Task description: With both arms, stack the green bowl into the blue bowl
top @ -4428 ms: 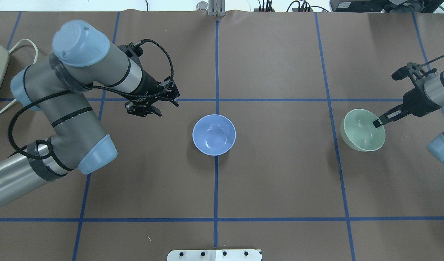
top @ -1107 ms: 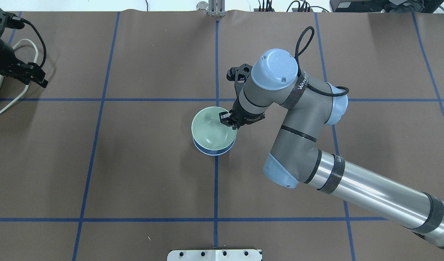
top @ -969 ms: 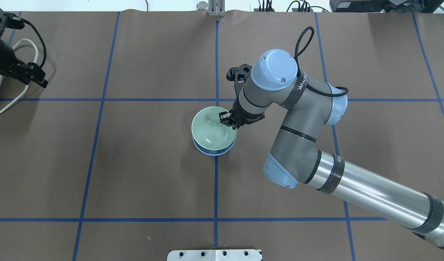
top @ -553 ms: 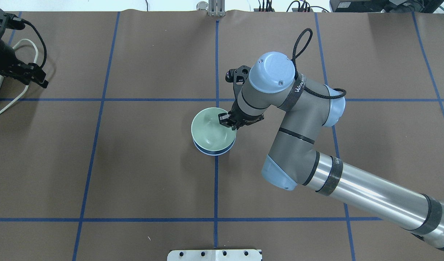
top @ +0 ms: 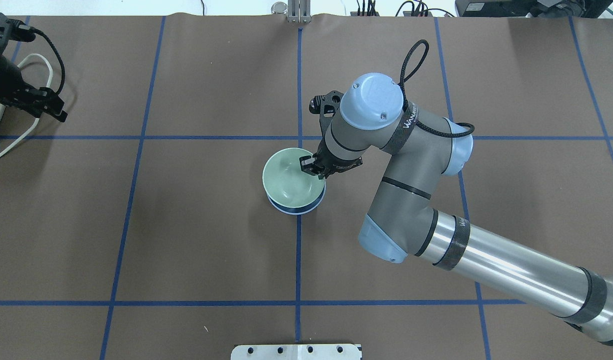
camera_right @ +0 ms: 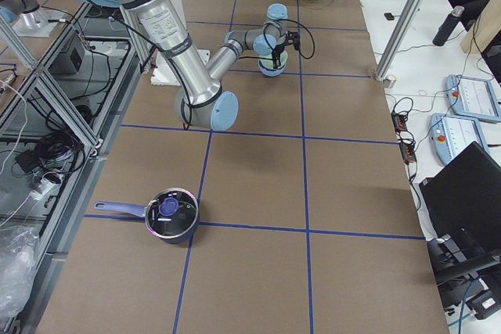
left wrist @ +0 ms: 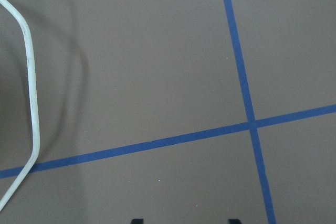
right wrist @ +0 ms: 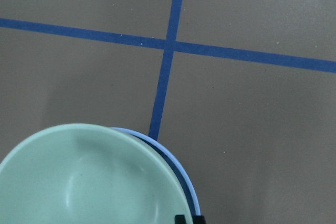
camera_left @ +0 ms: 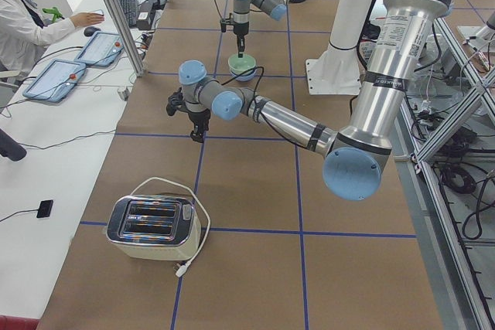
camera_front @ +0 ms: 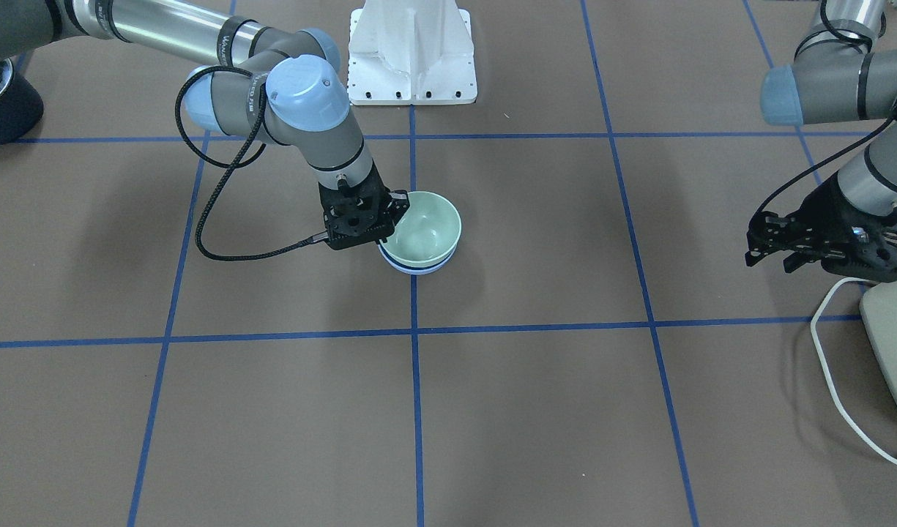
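Brown paper covers the counter (top: 186,240), crossed by blue tape (top: 298,75). At the middle crossing the green bowl (top: 288,177) sits nested in the blue bowl (top: 296,211). Only a thin crescent of the blue rim shows beneath it, the rest is hidden. The right gripper (top: 314,167) straddles the green bowl's rim, one finger inside and one outside, nearly together. Its wrist view cuts the fingers off to bare tips at the bottom edge, so they seem to pinch the rim rather than plainly clamp it. From overhead the wrist hides the outer finger. The left gripper (camera_front: 774,252) hangs well apart at the counter's left end, near a toaster (camera_left: 152,228) and its white cord (left wrist: 32,103). Its fingers are spread wide and hold nothing. Only their tips show in its own wrist view.
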Controlling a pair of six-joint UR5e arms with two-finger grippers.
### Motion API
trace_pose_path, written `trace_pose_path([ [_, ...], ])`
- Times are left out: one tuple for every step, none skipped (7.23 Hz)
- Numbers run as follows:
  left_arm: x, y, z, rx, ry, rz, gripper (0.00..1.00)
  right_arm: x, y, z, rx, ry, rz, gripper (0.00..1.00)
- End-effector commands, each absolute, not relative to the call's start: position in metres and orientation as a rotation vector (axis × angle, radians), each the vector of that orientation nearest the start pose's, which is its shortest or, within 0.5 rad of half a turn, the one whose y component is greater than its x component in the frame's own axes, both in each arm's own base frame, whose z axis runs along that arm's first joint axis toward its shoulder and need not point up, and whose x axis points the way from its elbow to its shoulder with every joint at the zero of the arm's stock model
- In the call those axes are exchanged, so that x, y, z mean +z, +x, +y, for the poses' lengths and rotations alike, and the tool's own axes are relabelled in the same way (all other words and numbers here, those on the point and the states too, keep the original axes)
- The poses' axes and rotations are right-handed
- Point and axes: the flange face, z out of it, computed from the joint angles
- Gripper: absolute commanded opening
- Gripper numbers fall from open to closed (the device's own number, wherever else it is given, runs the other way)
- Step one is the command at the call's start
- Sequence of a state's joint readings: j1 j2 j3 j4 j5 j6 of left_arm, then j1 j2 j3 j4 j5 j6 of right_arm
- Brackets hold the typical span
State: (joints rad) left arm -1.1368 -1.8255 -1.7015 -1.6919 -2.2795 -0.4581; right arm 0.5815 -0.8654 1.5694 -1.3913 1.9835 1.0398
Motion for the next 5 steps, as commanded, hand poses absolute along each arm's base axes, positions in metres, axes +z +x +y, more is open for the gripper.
trace_pose_path([
  [0.4441, 0.1879, -0.5681, 0.157, 0.139, 0.835, 0.63, 0.2118, -0.5408, -0.4671, -0.139, 0.135, -0.943, 0.13],
  [0.4443, 0.1879, -0.5681, 0.155, 0.137, 0.834, 0.64, 0.2127, -0.5407, -0.467, -0.143, 0.137, -0.943, 0.15],
  [0.4441, 0.187, -0.5684, 0.155, 0.14, 0.835, 0.64, 0.2149, -0.5405, -0.4669, -0.149, 0.139, -0.94, 0.16],
  [0.4441, 0.187, -0.5684, 0.155, 0.14, 0.835, 0.64, 0.2142, -0.5402, -0.4665, -0.152, 0.139, -0.942, 0.16],
  [0.4441, 0.187, -0.5684, 0.155, 0.14, 0.835, 0.64, 0.2163, -0.5401, -0.4665, -0.151, 0.137, -0.94, 0.16],
])
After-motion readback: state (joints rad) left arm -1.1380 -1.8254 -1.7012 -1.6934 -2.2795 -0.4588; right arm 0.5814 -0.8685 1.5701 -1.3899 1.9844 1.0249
